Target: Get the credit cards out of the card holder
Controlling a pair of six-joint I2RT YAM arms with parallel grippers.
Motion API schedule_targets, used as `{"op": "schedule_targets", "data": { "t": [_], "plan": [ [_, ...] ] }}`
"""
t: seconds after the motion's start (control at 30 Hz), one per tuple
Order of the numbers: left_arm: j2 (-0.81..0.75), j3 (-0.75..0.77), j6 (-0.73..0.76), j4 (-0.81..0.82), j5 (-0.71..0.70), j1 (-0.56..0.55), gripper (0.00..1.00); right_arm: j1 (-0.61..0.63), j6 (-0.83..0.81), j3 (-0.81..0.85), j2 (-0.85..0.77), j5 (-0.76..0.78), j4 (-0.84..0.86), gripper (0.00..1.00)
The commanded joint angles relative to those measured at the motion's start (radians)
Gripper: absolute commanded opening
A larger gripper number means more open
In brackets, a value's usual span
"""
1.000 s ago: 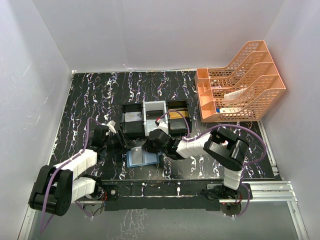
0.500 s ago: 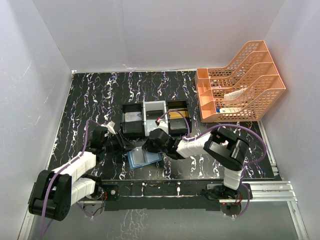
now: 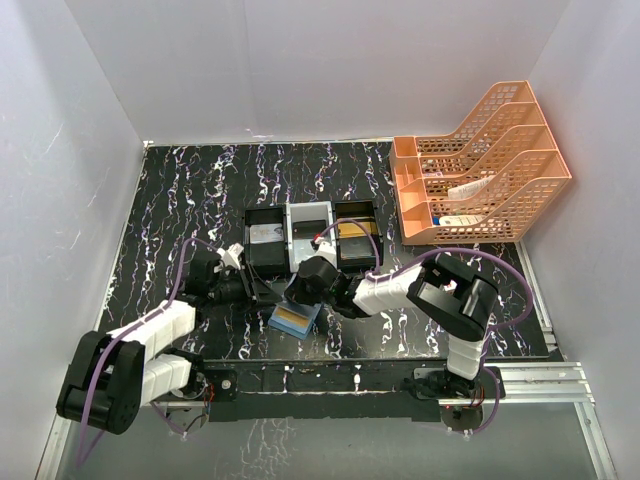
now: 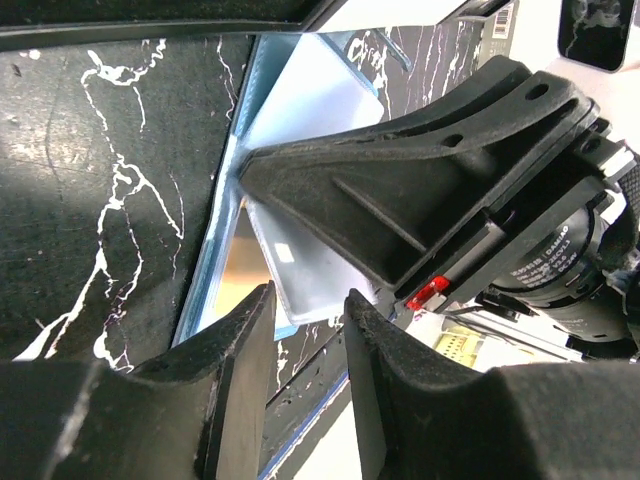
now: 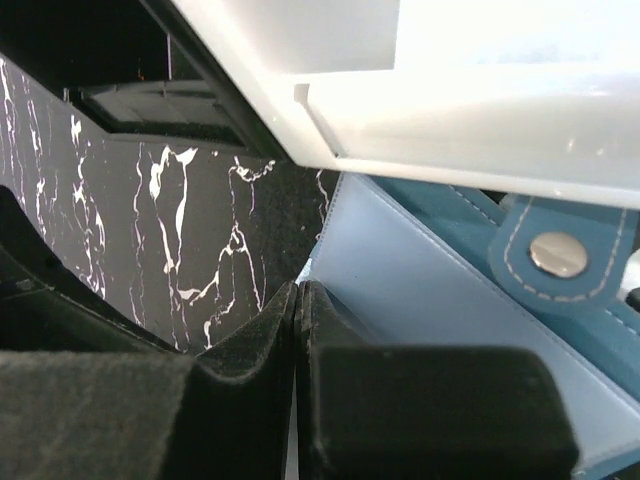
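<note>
— Blue card holder (image 3: 306, 322): where is it?
— On the table (image 3: 180, 200), just on the arms' side of the tray (image 3: 249, 240), with a gold-tan card (image 3: 289, 316) showing inside.
— Arms?
— Both reach low and inward to it. The right gripper (image 5: 298, 285) is pressed closed on its pale pocket. The left gripper (image 4: 310, 293) stands narrow around a flap; whether it pinches, I cannot tell.

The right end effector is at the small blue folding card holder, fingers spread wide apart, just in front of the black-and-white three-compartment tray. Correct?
No. The right end effector has its fingers shut together, not spread; the right wrist view shows it. It is at the small blue folding card holder, just in front of the black-and-white three-compartment tray.
</note>
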Motion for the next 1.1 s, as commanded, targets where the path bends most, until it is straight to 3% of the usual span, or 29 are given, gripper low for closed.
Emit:
{"op": "schedule_targets", "data": {
  "t": [0.0, 0.2, 0.3, 0.5, 0.6, 0.87, 1.07],
  "plan": [
    [0.012, 0.021, -0.028, 0.052, 0.021, -0.013, 0.33, 0.023, -0.022, -0.024, 0.027, -0.063, -0.079, 0.00],
    [0.016, 0.051, -0.014, -0.032, -0.053, -0.017, 0.32, 0.023, -0.039, -0.026, 0.008, -0.061, -0.077, 0.00],
    [-0.063, 0.066, 0.003, -0.100, -0.125, -0.020, 0.31, 0.023, -0.069, -0.027, -0.024, -0.047, -0.079, 0.02],
    [-0.041, 0.047, -0.058, -0.022, -0.103, -0.025, 0.33, 0.023, -0.076, -0.040, -0.058, -0.061, -0.069, 0.06],
    [-0.037, 0.060, -0.051, -0.072, -0.141, -0.027, 0.33, 0.023, -0.109, -0.037, -0.078, -0.061, -0.073, 0.11],
    [-0.274, 0.123, -0.033, -0.396, -0.474, -0.026, 0.37, 0.023, -0.402, -0.046, -0.248, -0.070, -0.108, 0.46],
    [-0.347, 0.151, -0.021, -0.480, -0.561, -0.026, 0.38, 0.023, -0.698, 0.020, -0.246, -0.188, -0.259, 0.67]
  ]
}}
